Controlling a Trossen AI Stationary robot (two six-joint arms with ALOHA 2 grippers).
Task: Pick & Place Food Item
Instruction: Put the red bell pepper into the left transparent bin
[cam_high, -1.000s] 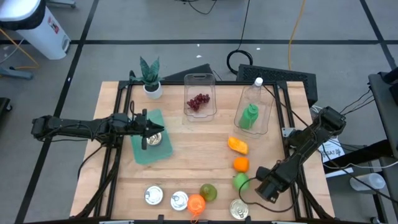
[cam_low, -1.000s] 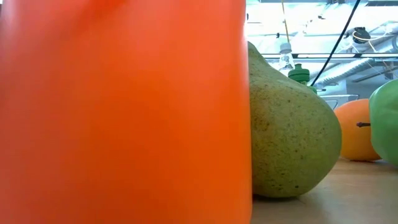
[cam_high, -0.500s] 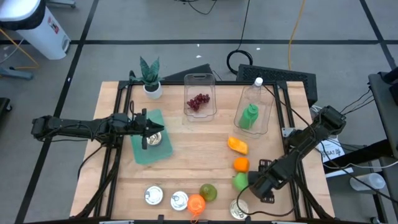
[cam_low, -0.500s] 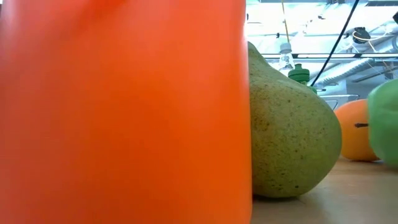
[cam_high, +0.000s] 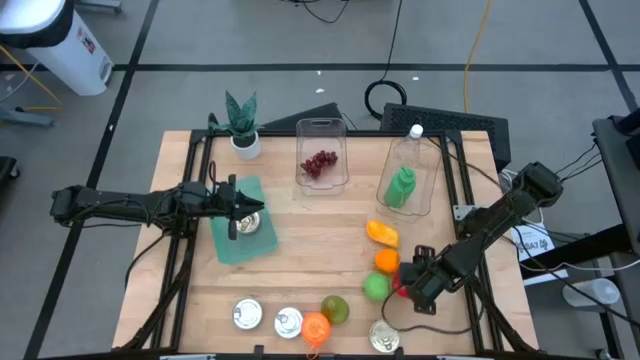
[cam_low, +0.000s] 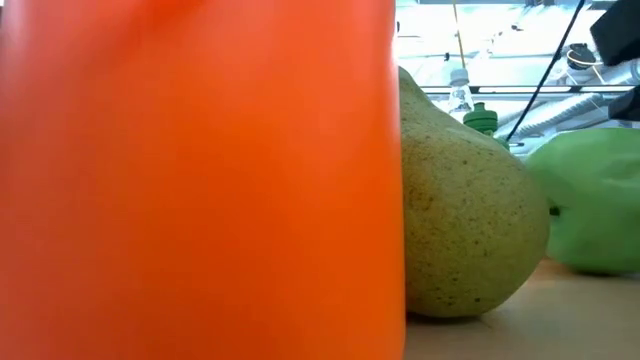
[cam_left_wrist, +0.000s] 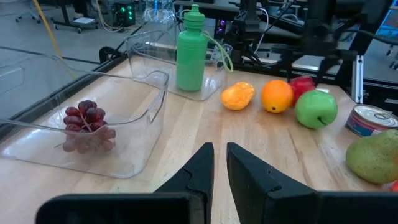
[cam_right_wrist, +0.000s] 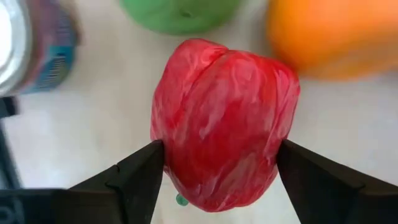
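A red pepper (cam_right_wrist: 224, 124) sits between the fingers of my right gripper (cam_right_wrist: 219, 152), which is shut on it near the table's front right (cam_high: 405, 288). A green apple (cam_high: 375, 287) lies just left of the pepper, and an orange (cam_high: 387, 262) lies just beyond it. In the left wrist view the red pepper (cam_left_wrist: 303, 84) shows behind the apple (cam_left_wrist: 316, 109). My left gripper (cam_high: 243, 208) waits shut, reaching level over a green mat (cam_high: 228, 245) at the left, close to a can (cam_high: 252, 225) on the mat. My right gripper pinches the red pepper by two opposite sides (cam_right_wrist: 171, 158), one dark finger (cam_right_wrist: 140, 177) on each. The fingers come from above, pointing steeply down. Whether the pepper is clear of the table I cannot tell.
At the back stand a clear tub of grapes (cam_high: 320, 163), a second tub with a green bottle (cam_high: 402, 187) and a potted plant (cam_high: 241, 125). An orange pepper (cam_high: 382, 233) lies mid-right. Along the front edge are a pear (cam_high: 335, 308), an orange object (cam_high: 316, 327) and cans (cam_high: 246, 314) (cam_high: 384, 337).
My right gripper has gone toward the table's left and far side, risen a little and rolled about its wrist; the red pepper now shows at its fingers. The green apple has shifted left, and in the low view it now hides the orange.
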